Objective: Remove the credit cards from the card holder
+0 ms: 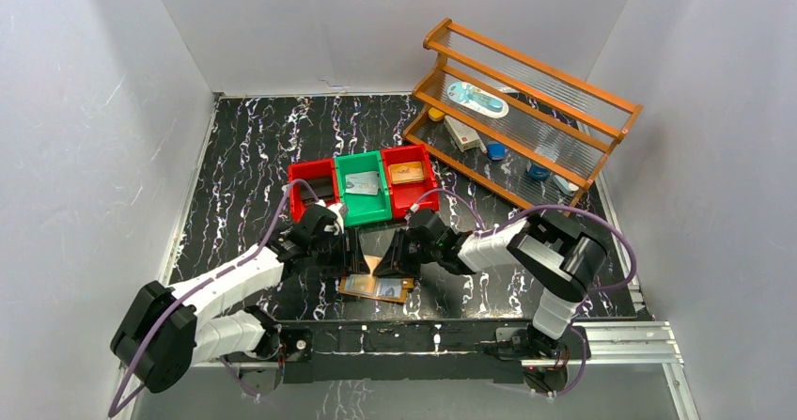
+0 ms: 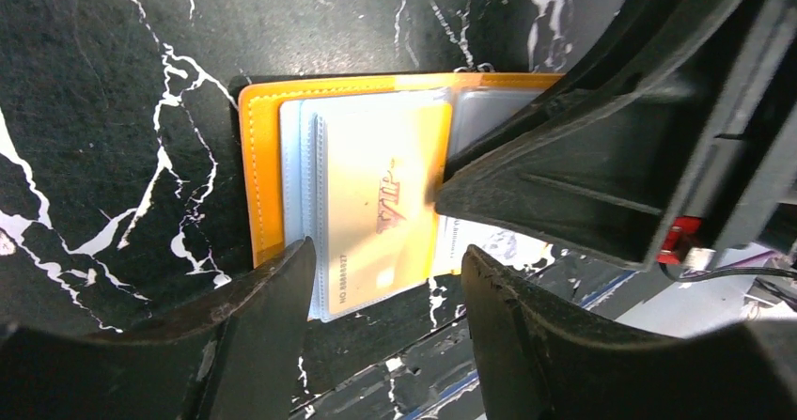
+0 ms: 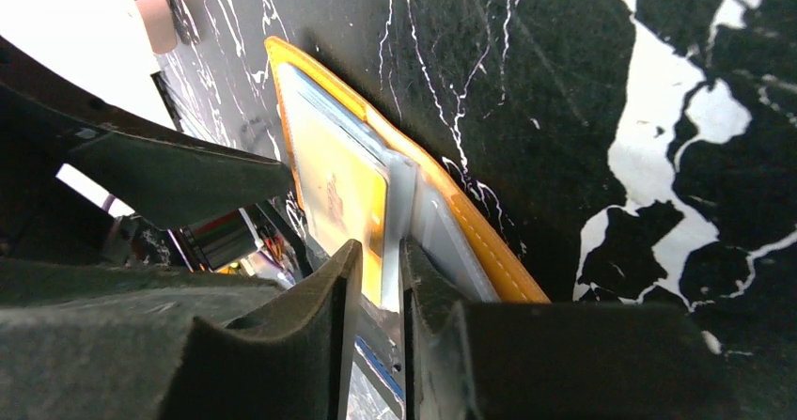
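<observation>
**Card holder** (image 1: 362,287): it lies open on the black marble table (image 1: 244,157), close to the near edge and between the two arms. From overhead, one leaf stands lifted off the rest, between the two grippers. The tan-orange rim (image 2: 258,157) frames grey-blue clear pockets.

**Right gripper** (image 3: 378,274): the fingers are drawn almost together, with a thin clear pocket leaf of the card holder (image 3: 489,251) nipped in the narrow gap. A credit card (image 3: 334,190) sits in that leaf just beside the pinch and looks yellow in this light. I cannot tell whether the fingers bear on the card itself or only on the sleeve.

**Left gripper** (image 2: 385,293): the fingers are spread wide and nothing is held. They stand on either side of the lower edge of the same credit card (image 2: 376,204). The card is marked "VIP" with a number line below, and it is inside its pocket. I cannot tell whether either finger touches the leaf. One of the right gripper's fingers (image 2: 564,185) comes in from the right, and its tip meets the card's right-hand edge.

**Surroundings:** three bins stand side by side just behind the grippers. They are a red bin (image 1: 297,190), a green bin (image 1: 367,215) and a second red bin (image 1: 423,194). A wooden rack (image 1: 564,91) stands at the far right corner of the table, well apart from the card holder.
</observation>
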`<act>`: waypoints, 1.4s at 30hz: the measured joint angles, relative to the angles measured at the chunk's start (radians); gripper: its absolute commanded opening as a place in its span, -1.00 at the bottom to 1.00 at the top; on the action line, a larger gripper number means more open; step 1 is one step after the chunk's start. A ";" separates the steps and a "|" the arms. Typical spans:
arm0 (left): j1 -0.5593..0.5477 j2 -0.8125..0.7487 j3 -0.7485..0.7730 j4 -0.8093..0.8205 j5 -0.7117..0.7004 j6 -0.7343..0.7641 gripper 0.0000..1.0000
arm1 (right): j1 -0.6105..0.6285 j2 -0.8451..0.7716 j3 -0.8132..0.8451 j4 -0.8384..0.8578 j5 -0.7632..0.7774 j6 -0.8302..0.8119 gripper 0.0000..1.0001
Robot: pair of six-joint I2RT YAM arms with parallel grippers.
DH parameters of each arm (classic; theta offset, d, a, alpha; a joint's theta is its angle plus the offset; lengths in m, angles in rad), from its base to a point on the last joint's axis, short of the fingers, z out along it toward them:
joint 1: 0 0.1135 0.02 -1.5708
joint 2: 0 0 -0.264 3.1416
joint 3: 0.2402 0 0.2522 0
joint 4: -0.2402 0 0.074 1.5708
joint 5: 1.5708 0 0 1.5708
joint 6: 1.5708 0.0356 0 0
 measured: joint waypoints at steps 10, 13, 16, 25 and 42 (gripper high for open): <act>0.003 0.031 -0.028 0.021 0.027 0.017 -0.19 | -0.001 0.020 -0.028 0.074 -0.007 0.029 -0.55; 0.004 0.040 -0.034 0.026 0.038 0.023 -0.28 | -0.001 0.020 -0.031 0.079 -0.008 0.029 -0.55; 0.004 0.045 -0.035 0.026 0.045 0.028 -0.29 | -0.001 0.020 -0.032 0.085 -0.010 0.029 -0.59; 0.004 0.045 -0.037 0.023 0.040 0.029 -0.29 | -0.003 0.020 -0.034 0.084 -0.013 0.022 -0.82; 0.004 0.056 -0.037 0.025 0.018 0.018 -0.28 | -0.032 -0.039 -0.086 0.075 -0.038 -0.004 -0.79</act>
